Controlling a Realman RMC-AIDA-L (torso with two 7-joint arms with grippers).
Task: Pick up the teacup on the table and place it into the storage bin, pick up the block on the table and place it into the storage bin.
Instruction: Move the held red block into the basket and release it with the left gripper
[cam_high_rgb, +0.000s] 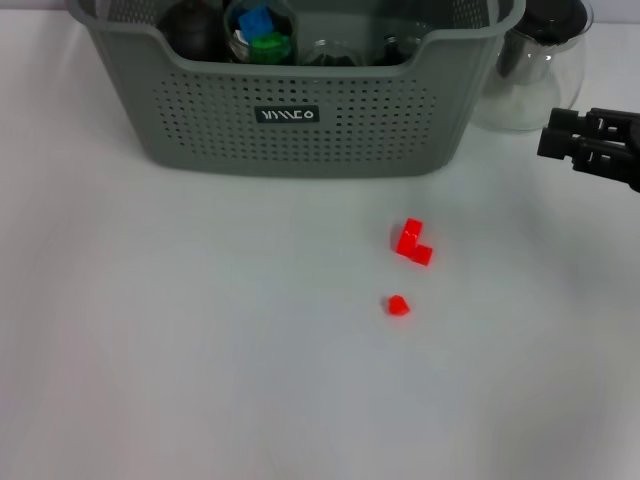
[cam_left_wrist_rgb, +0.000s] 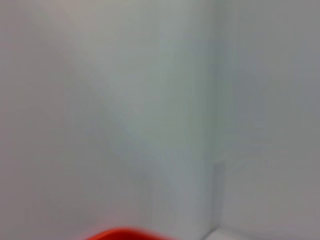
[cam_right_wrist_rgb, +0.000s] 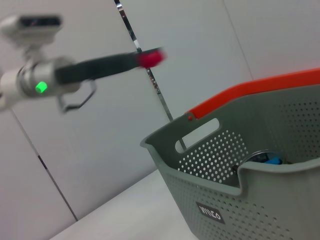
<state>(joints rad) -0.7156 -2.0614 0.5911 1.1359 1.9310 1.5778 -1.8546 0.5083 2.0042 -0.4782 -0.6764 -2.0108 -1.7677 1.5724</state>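
The grey-green storage bin (cam_high_rgb: 290, 120) stands at the back of the table, and the right wrist view shows it too (cam_right_wrist_rgb: 280, 200). Inside it a clear glass cup (cam_high_rgb: 262, 30) holds a blue and a green block. I cannot tell if that cup is the teacup, and none shows on the table. An L-shaped red block (cam_high_rgb: 412, 241) lies in front of the bin. A smaller red block (cam_high_rgb: 397, 305) lies just nearer. My right gripper (cam_high_rgb: 560, 133) hovers at the right edge, above and right of the blocks. The left gripper is in the right wrist view.
A clear glass pitcher (cam_high_rgb: 535, 70) stands right of the bin, just behind my right gripper. The bin also holds a dark round object (cam_high_rgb: 193, 28). An orange rim (cam_right_wrist_rgb: 260, 87) shows behind the bin. Bare white table (cam_high_rgb: 200, 330) spreads left of the blocks.
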